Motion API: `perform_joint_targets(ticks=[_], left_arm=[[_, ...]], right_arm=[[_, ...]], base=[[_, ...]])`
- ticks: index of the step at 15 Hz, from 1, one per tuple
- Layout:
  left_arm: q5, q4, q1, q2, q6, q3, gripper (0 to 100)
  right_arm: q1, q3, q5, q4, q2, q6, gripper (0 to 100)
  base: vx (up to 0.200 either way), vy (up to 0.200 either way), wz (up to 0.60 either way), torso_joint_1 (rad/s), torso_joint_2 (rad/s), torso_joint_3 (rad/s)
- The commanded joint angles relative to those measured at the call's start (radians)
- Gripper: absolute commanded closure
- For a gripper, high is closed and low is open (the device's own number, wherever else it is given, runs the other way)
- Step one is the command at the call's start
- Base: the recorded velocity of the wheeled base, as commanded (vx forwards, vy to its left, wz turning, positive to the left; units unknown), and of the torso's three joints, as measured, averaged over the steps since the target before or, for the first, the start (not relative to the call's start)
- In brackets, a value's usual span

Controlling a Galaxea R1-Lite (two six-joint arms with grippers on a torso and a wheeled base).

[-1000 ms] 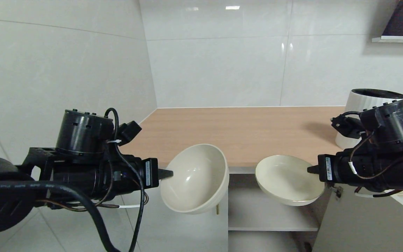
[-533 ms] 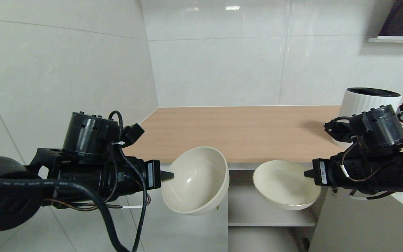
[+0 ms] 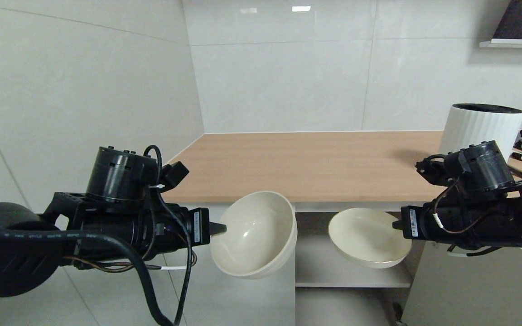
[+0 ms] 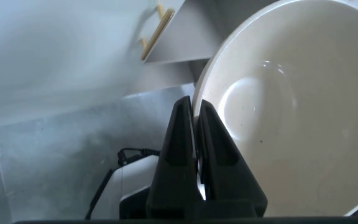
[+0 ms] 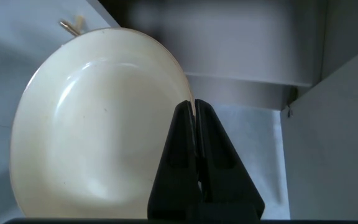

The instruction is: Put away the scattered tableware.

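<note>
The left arm lies level, forearm pointing inward from the robot's left, its wrist just before the front edge of the wooden worktop [image 3: 306, 167]. The left gripper [image 3: 219, 225] has its jaws pinched almost together on the rim of a deep cream bowl [image 3: 254, 235], one finger inside the wall and one outside. The bowl hangs in the air, tipped on its side with its hollow facing the gripper, just below the worktop's front edge and beside the open cupboard shelf [image 3: 342, 274]. In the left wrist view the same gripper [image 4: 195, 107] bites the thin edge of the bowl [image 4: 291, 106].

The right arm mirrors it, level and pointing inward from the robot's right. The right gripper [image 3: 396, 223] is closed down on the rim of a shallow cream plate [image 3: 367, 235], held off any surface, tilted, in front of the shelf opening under the worktop's front edge; bowl and plate are apart. The right wrist view shows that gripper [image 5: 194, 107] clamping the plate [image 5: 98, 124] at its edge.

A white ribbed canister [image 3: 480, 129] stands toward the worktop's right end.
</note>
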Motion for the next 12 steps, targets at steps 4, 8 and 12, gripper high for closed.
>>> perform_joint_targets(ticks=[4, 8, 12], left_arm=[[0.0, 0.0, 0.0, 0.022, 0.001, 0.0, 100], [0.0, -0.028, 0.0, 0.026, 0.0, 0.003, 100], [0.0, -0.028, 0.0, 0.026, 0.001, 0.003, 100]], right_arm=[[-0.01, 0.0, -0.002, -0.01, 0.023, -0.009, 100], [-0.02, 0.0, -0.002, -0.019, 0.029, -0.011, 100], [-0.022, 0.0, -0.002, -0.019, 0.042, -0.011, 100]], base=[[0.0, 0.0, 0.0, -0.176, 0.45, 0.273], [0.0, 0.0, 0.0, -0.157, 0.46, 0.301], [0.0, 0.0, 0.0, -0.093, 0.41, 0.283]])
